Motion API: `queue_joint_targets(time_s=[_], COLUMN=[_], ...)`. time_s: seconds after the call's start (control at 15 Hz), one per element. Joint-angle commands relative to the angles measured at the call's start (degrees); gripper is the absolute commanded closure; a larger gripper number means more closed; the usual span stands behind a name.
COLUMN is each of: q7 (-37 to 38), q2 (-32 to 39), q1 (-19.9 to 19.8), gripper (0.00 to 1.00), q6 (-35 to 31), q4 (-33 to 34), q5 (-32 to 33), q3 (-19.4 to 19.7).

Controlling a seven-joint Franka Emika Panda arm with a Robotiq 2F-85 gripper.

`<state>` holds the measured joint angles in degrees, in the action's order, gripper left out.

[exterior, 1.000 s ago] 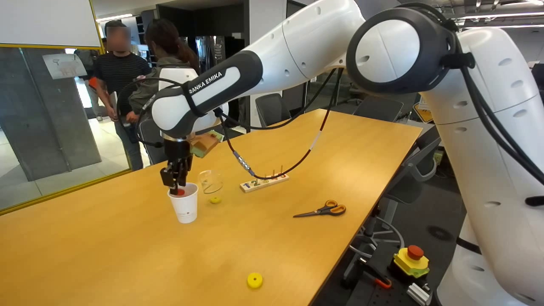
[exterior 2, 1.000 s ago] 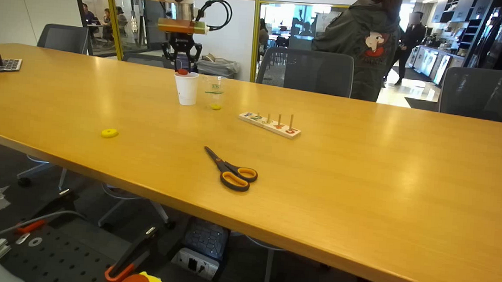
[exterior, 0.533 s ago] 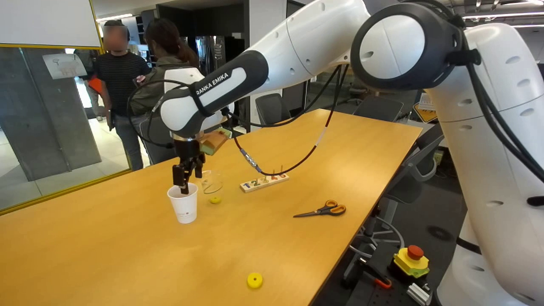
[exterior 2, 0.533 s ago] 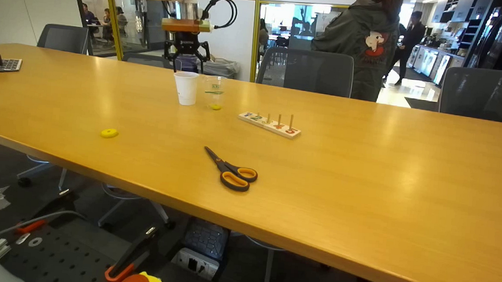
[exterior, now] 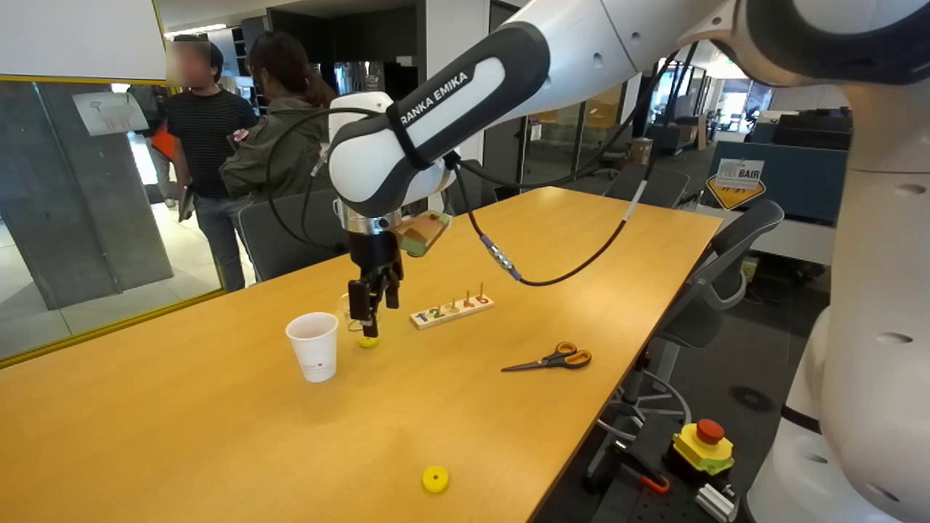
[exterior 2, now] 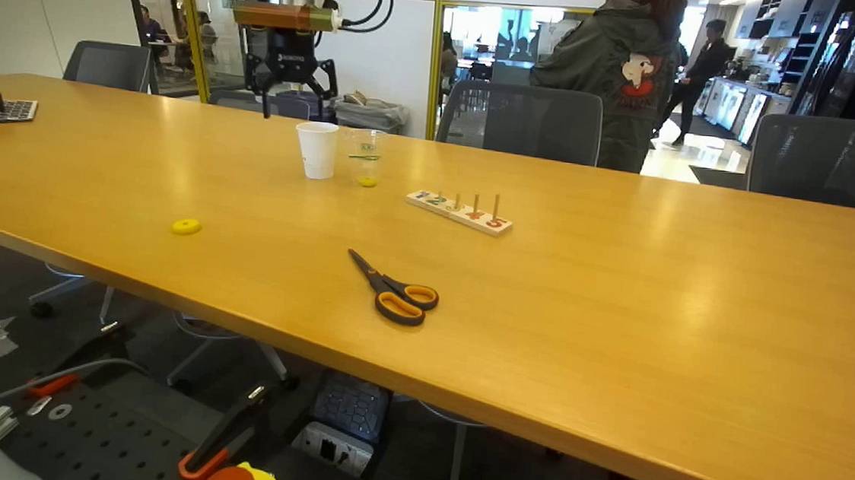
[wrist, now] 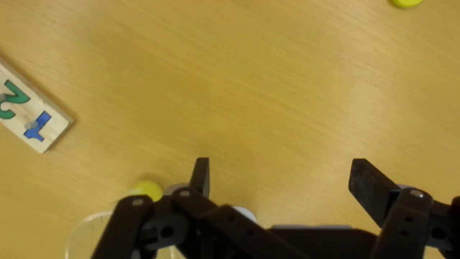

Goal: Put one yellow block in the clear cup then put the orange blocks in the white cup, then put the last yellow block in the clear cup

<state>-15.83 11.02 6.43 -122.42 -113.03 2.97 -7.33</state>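
My gripper (exterior: 382,317) hangs in the air beside the white cup (exterior: 313,349), its jaws wide apart with nothing between the fingertips in the wrist view (wrist: 280,165). The white cup stands upright in both exterior views; its floor is hidden. Next to it is the clear cup (exterior 2: 366,151), with one yellow block (exterior 2: 367,182) showing at its base. In the wrist view, the clear cup's rim (wrist: 84,223) peeks out at lower left. Another yellow block (exterior 2: 186,226) lies alone on the table, closer to the robot. No orange blocks are visible.
A numbered peg board (exterior: 452,311) lies beyond the clear cup. Orange-handled scissors (exterior: 556,357) rest near the table's robot-side edge. A keyboard (exterior 2: 18,112) lies at the far left in an exterior view. People and chairs are behind the table.
A second ago the gripper held an orange block at the white cup's rim. It has opened, the block has gone from sight, and the gripper has lifted and moved off toward the robot.
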Motion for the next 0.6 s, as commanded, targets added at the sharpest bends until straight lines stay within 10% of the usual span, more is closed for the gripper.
queue_joint_targets(time_s=[0.0, 0.53], q7=[2.90, 11.41], q2=[-10.28, -21.90], q1=[0.02, 3.19], gripper=[0.00, 0.00], q6=[-7.01, -23.13], q4=[-14.42, -40.09], q5=[-3.42, -4.82], q3=[-0.59, -2.87])
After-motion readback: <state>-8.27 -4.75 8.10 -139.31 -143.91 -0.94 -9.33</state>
